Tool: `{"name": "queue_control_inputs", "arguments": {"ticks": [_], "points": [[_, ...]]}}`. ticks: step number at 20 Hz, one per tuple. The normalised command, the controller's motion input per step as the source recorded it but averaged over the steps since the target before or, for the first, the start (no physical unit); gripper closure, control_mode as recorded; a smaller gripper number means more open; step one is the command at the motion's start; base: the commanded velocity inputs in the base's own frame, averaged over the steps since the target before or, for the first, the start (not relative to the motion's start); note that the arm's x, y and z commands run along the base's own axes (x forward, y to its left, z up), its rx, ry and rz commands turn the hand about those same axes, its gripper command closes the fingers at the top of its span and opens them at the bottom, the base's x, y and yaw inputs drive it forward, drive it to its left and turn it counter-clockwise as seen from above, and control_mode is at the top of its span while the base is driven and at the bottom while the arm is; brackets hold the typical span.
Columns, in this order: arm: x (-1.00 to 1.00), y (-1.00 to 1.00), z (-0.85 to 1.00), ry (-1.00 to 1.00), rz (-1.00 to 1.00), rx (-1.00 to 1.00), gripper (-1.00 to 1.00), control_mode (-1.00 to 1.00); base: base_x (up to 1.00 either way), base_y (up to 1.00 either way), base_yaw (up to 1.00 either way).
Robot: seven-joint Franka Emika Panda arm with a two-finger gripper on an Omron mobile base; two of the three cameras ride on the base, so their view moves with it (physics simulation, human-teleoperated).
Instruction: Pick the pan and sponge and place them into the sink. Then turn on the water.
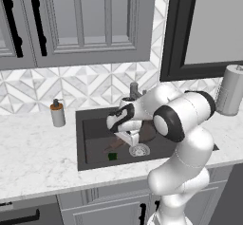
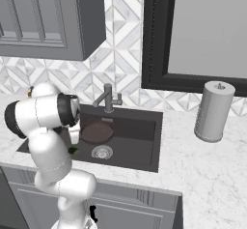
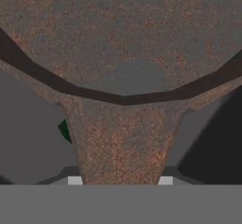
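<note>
The dark-brown pan [image 3: 123, 38] lies low in the dark-grey sink [image 1: 90, 134], near the round drain [image 1: 139, 149]. Its handle [image 3: 123, 142] runs back between my fingers, whose tips press against its two sides. My gripper [image 3: 120, 180] is shut on that handle, and from the left base camera it [image 1: 129, 138] hangs inside the basin beside the pan [image 1: 148, 133]. The small green sponge [image 1: 112, 156] rests on the sink floor near the front wall, and a corner of the sponge [image 3: 65, 131] peeks out left of the handle. No water runs from the faucet [image 1: 134, 90].
A soap dispenser [image 1: 57, 113] stands on the marble counter left of the sink. A paper towel roll [image 2: 213, 111] stands at the right. The faucet [image 2: 107, 97] rises behind the basin, left of the dark window frame [image 2: 154, 35]. Grey cabinets hang above at left.
</note>
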Motion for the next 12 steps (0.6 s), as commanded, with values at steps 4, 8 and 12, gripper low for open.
{"name": "queue_control_inputs", "arguments": {"ticks": [4, 8, 12], "points": [[0.24, 0.00, -0.39, 0.01, -0.08, 0.00, 1.00, -1.00, 0.00, 0.00, 0.00], [0.21, 0.04, -0.44, 0.00, -0.07, -0.01, 1.00, -1.00, 0.00, 0.00, 0.00], [0.23, 0.10, -0.39, 0.01, -0.08, -0.01, 1.00, -1.00, 0.00, 0.00, 0.00]]}}
